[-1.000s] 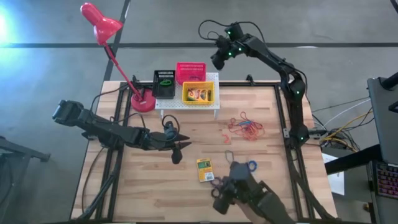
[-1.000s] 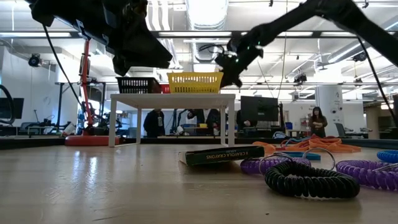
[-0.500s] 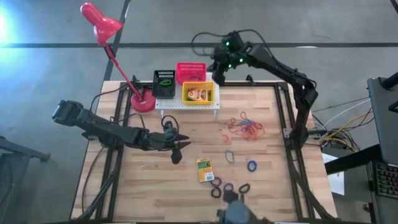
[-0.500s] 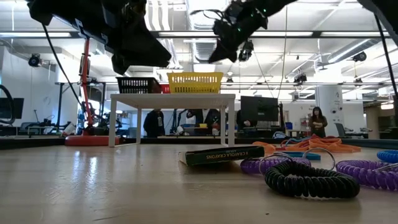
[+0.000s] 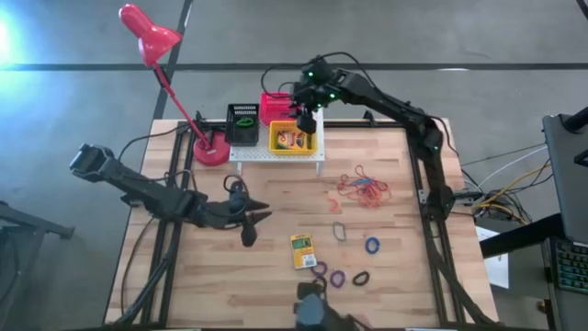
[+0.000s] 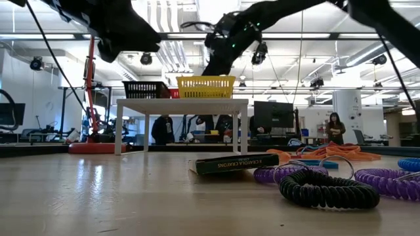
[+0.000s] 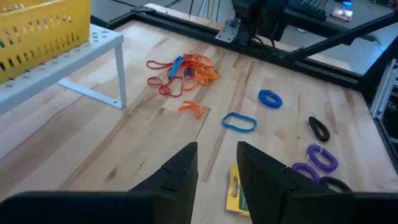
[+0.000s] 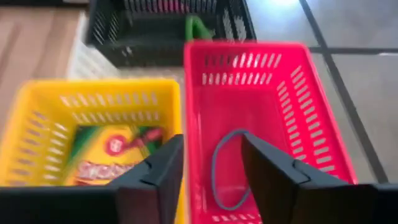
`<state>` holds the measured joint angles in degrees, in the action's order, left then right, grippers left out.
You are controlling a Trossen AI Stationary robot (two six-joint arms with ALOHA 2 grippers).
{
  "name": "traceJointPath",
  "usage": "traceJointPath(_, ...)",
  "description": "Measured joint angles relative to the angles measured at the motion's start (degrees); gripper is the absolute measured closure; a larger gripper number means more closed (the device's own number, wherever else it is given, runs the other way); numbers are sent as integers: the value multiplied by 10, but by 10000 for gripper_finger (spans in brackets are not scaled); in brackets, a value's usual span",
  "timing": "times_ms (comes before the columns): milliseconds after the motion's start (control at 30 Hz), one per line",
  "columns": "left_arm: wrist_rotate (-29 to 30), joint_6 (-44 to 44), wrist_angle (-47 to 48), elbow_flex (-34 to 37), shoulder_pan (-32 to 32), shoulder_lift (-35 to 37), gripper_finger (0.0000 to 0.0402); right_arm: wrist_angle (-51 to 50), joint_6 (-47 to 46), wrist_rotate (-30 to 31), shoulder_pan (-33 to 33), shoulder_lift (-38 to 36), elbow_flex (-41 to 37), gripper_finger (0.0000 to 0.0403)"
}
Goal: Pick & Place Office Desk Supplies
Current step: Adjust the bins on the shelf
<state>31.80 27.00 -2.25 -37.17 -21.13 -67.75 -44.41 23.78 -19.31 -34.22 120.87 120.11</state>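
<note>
Baskets: we see a black basket [image 5: 243,123], a red basket [image 5: 274,103] and a yellow basket [image 5: 292,138] together on the white stand [image 5: 276,154] at the desk's far edge.
Right jaws [image 5: 304,118]: above the red and yellow baskets; in the right wrist view we see them parted and empty, with a grey band [image 8: 225,169] lying in the red basket below.
Crayon boxes: one in the yellow basket [image 8: 115,154], another [image 5: 302,250] flat on the desk [image 5: 386,165] toward the near edge.
Left jaws [image 5: 250,221]: over the desk's left half, partly parted, holding nothing we can see.
Loose items: rubber bands [image 5: 364,188] lie toward the right edge, with a blue ring [image 5: 371,245] and purple and black rings [image 5: 338,277] near the near edge.
Other things: a red lamp [image 5: 158,55] stands at the far left corner beside the stand.
Room: in the low view we see a bright workshop with people standing behind the desk.
</note>
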Motion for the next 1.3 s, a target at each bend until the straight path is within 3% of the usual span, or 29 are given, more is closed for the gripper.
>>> traceJointPath(167,12,1,0,0,-17,1,284,-80,33,-19,3,54,67,223)
traceJointPath(333,13,1,0,0,-18,1,284,-136,37,-19,3,91,123,236)
traceJointPath(767,15,1,6,0,-18,1,284,-182,33,-20,13,83,144,385)
traceJointPath(1300,17,3,9,0,-18,1,284,-227,-28,-17,22,73,143,374)
